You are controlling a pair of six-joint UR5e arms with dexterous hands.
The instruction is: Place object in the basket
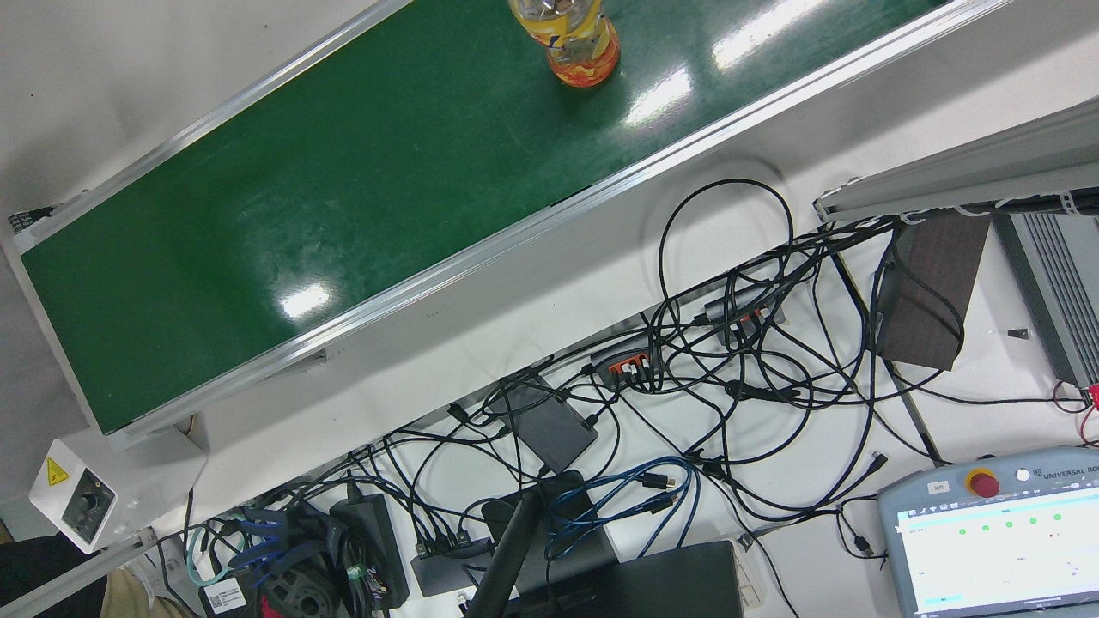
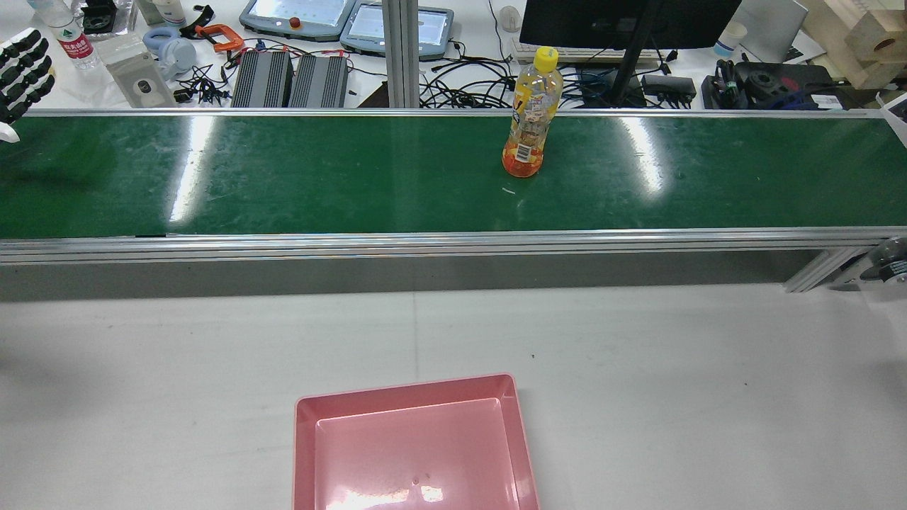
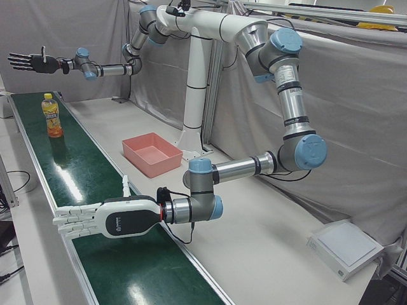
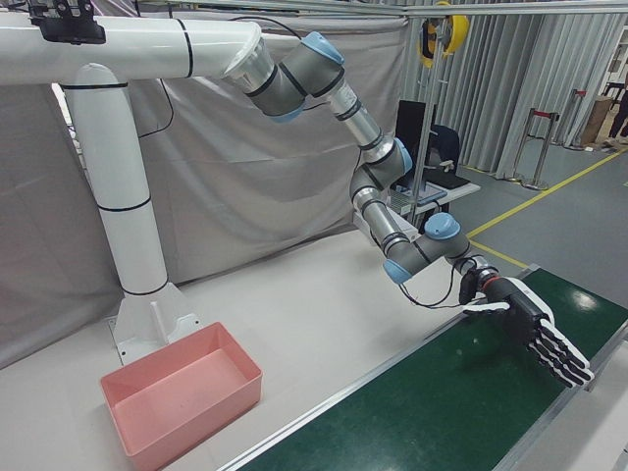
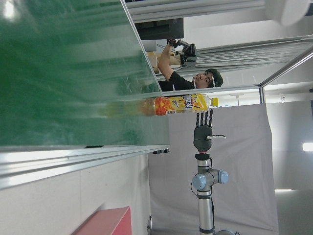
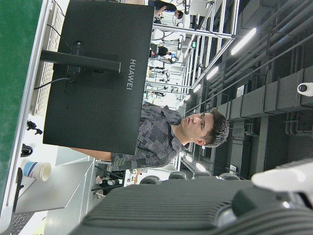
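Observation:
An orange-drink bottle [image 2: 528,117] with a yellow cap stands upright on the green conveyor belt [image 2: 319,177]. It also shows in the front view [image 1: 571,39], the left-front view [image 3: 52,115] and the left hand view [image 5: 178,104]. The pink basket [image 2: 414,446] sits empty on the white table in front of the belt. My left hand [image 2: 21,71] is open at the belt's far left end, far from the bottle; the left-front view [image 3: 95,219] shows its fingers stretched flat. My right hand [image 4: 535,339] is open over the belt's other end, beyond the bottle [image 5: 204,132].
Behind the belt lie cables [image 1: 730,360], teach pendants [image 2: 297,15], a monitor [image 2: 623,18] and a vertical post [image 2: 400,53]. The belt has raised aluminium rails [image 2: 425,241]. White table [image 2: 673,368] lies between belt and basket. The arms' pedestal [image 3: 194,95] stands behind the basket.

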